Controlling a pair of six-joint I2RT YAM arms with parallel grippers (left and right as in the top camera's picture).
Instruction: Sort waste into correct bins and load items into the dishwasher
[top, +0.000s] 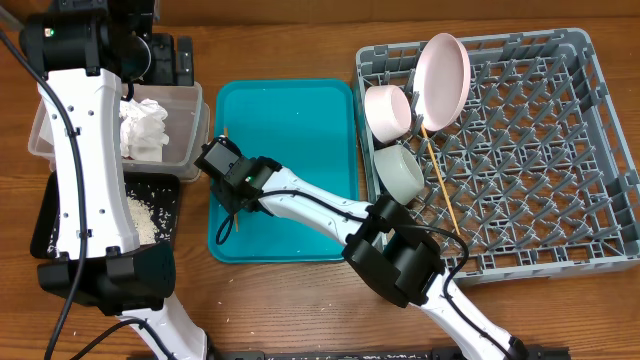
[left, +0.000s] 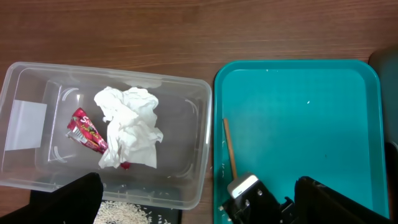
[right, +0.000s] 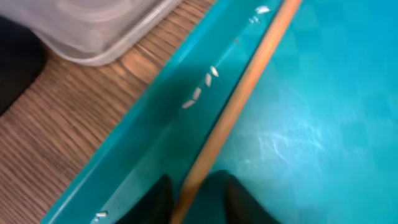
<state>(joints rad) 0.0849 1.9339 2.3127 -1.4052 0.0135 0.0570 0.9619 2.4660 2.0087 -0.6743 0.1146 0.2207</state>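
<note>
Pinching: right gripper (right: 196, 193) straddles chopstick (right: 242, 93); closure unclear.
Advice: squeeze squarely, lift clear of tray (right: 155, 143) rim before rack (top: 520, 150).
Left gripper (left: 202, 199): spread, empty, above tub (left: 198, 118).

Napkin (top: 143, 128) in clear tub (top: 183, 108)

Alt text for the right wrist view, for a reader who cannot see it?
A wooden chopstick lies diagonally along the inner edge of a teal tray, the right gripper straddling its middle with a dark finger on each side. A few rice grains sit on the tray's sloped rim; a clear tub rests on the wooden table beyond.
</note>
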